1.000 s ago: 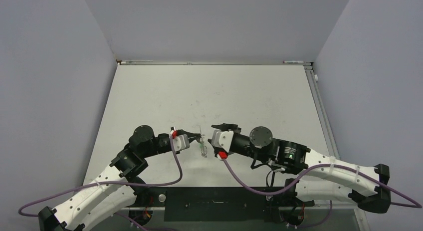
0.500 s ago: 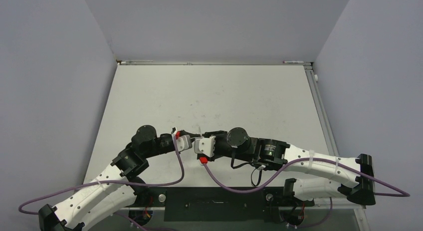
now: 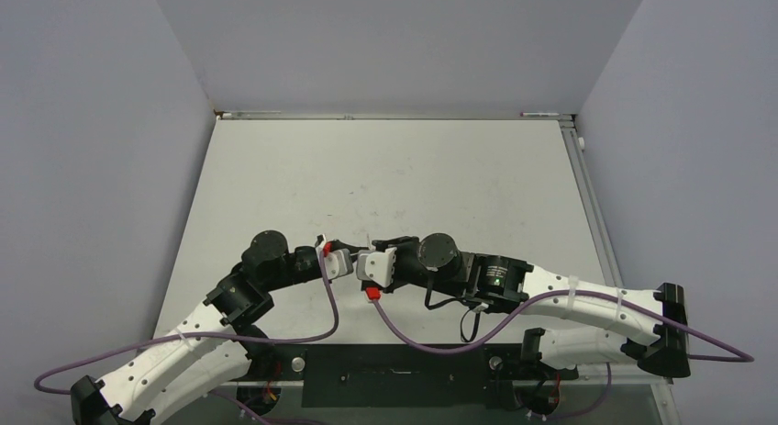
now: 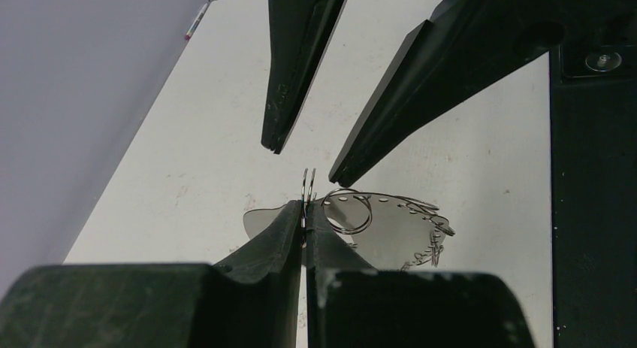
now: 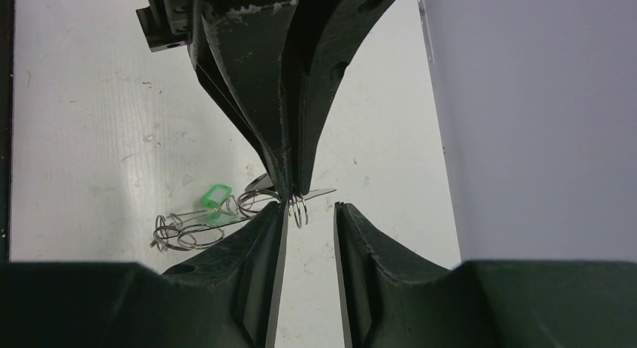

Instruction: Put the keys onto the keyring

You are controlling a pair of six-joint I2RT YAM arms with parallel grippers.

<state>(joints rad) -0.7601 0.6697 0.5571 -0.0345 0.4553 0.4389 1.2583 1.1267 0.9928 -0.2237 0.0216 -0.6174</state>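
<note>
My left gripper (image 4: pixel 306 207) is shut on a small silver split ring (image 4: pixel 309 181) that stands up above its tips. This ring belongs to the keyring (image 5: pixel 188 231), a tangle of thin wire loops with a bright green tag (image 5: pixel 216 195) trailing beside the gripper, well above the white table. My right gripper (image 5: pixel 309 207) faces the left one tip to tip. It is open, with the split ring (image 5: pixel 299 210) inside its gap, close to one finger (image 5: pixel 279 213). No keys can be made out; they are hidden or out of view.
Both arms meet near the front middle of the white table (image 3: pixel 413 168). Purple cables (image 3: pixel 404 329) loop by the arm bases. Grey walls close in the left, back and right sides. A thin pen-like stick (image 3: pixel 541 114) lies along the back edge.
The right arm has swung left until its fingers surround the ring in the left gripper, and its jaws have narrowed. The left arm has stayed put, still shut.
</note>
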